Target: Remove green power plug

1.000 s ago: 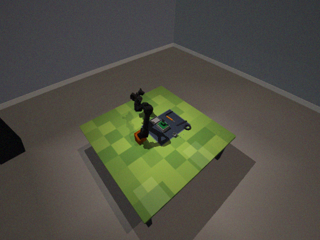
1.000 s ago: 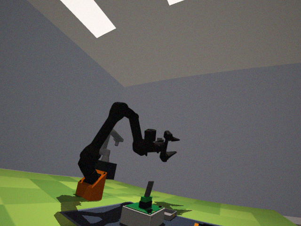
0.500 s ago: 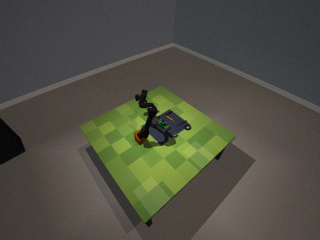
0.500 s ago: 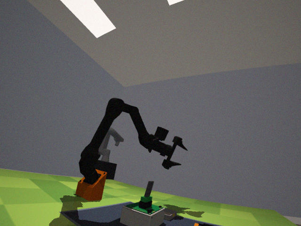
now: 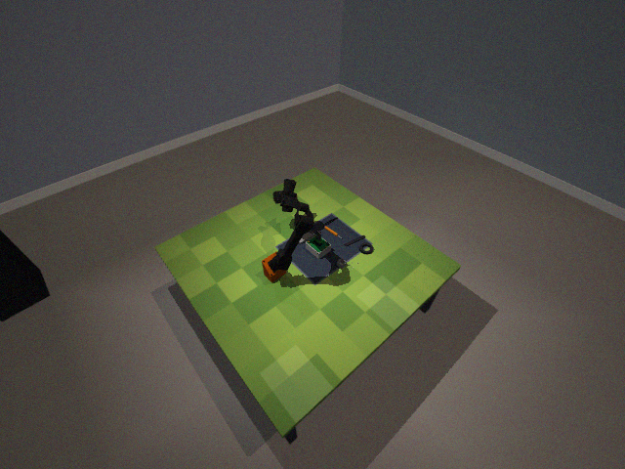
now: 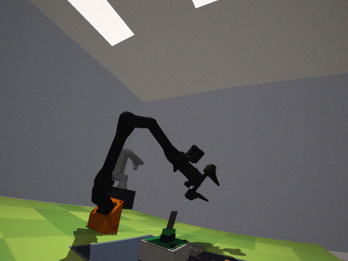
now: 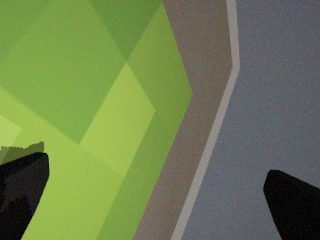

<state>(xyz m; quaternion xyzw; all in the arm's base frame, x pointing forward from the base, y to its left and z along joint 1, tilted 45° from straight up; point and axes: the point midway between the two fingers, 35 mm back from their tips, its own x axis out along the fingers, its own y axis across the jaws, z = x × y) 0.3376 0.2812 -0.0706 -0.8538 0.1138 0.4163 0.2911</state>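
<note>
- The gripper (image 5: 288, 186) (image 6: 211, 193) (image 7: 162, 174) is spread nearly as wide as it goes, with nothing between its fingers; the exterior view has it up in the air, angled downward, apart from the plug
- The green power plug (image 6: 168, 231) sits in its black socket (image 6: 167, 238) on the green circuit board (image 5: 317, 244) (image 6: 151, 240), a grey strip rising from it at a slant, clear in the exterior view; from the top it is too small to make out surely
- The grey tray (image 6: 196, 249) shows partly behind the board's pale box (image 6: 163, 253) in the exterior view; the wrist view shows neither
- Only the top view shows the black ring (image 5: 371, 251) at the dark mat's edge and the whole orange-handled tool (image 5: 331, 231) on the mat (image 5: 309, 265) (image 6: 118, 248)
- The wrist view catches just fingertips, green tabletop (image 5: 287, 373) (image 6: 25, 224) (image 7: 65, 75), floor and wall
</note>
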